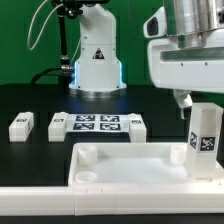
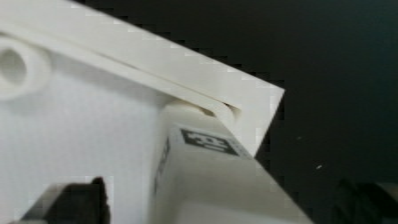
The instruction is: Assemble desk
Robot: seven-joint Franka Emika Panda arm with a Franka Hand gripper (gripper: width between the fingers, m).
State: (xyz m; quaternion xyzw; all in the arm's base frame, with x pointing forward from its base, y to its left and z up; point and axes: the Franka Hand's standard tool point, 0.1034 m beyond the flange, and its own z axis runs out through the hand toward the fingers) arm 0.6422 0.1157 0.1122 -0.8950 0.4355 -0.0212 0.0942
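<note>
The desk's white tray-like tabletop (image 1: 130,165) lies at the front, with round sockets in its corners. One white leg (image 1: 205,138) with a black-and-white tag stands upright in the near corner socket on the exterior view's right. My gripper (image 1: 197,101) is around that leg's upper end, open. In the wrist view the leg (image 2: 210,165) rises from the tabletop's corner (image 2: 107,110) between my jaws. My gripper (image 2: 222,208) straddles it, and one dark finger (image 2: 71,203) stands clear of the leg's side.
Three loose white legs (image 1: 20,125) (image 1: 57,125) (image 1: 137,124) lie on the black table behind the tabletop, either side of the marker board (image 1: 97,123). The robot's base (image 1: 97,60) stands at the back. A white rail (image 1: 60,198) runs along the front edge.
</note>
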